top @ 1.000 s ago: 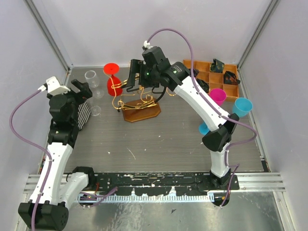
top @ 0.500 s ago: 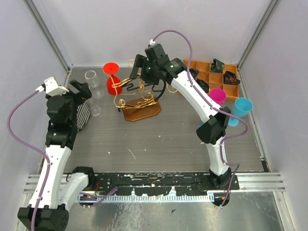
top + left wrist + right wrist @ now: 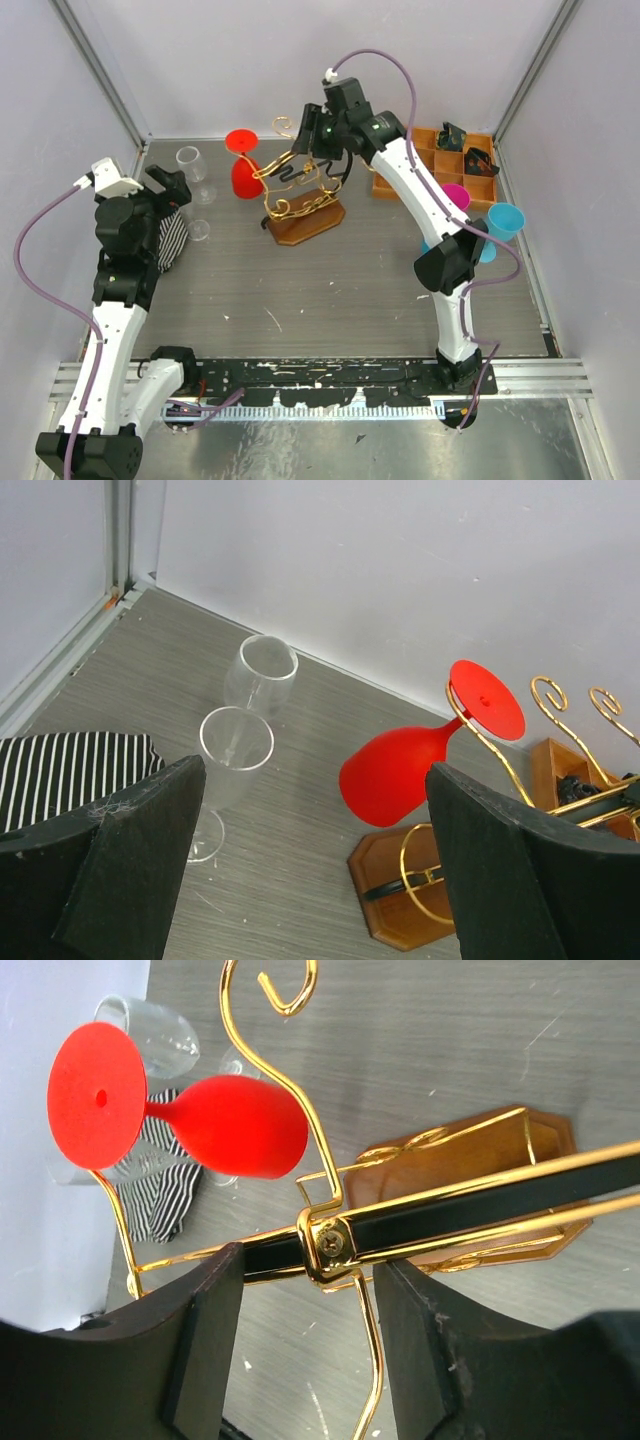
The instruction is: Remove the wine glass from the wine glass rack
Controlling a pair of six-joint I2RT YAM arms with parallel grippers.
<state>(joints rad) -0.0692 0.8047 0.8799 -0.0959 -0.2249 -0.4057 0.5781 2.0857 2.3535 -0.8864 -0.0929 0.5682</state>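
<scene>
The red wine glass (image 3: 243, 170) hangs by its foot from the scroll end of the wine glass rack (image 3: 310, 226), left of the middle of the counter's far edge. Its stem is slotted in the gold wire, and its bowl tilts down toward the counter's near side. I have the right claw (image 3: 308, 1265) partly open astride the rack's black band (image 3: 480, 1205) and an upright gold wire. The rack has shifted along with the claw, so it grips the rack. My guess is that it is placed there to steady the stand, not to take the glass. The glass sits just beyond that claw's tips, on the left-edge side, and is not between the jaws. The left claw (image 3: 315, 770) waits near the left edge, spread wide and empty (two clear glasses (image 3: 245, 725) stand close by). It faces the red bowl, which lies ahead and well apart.
</scene>
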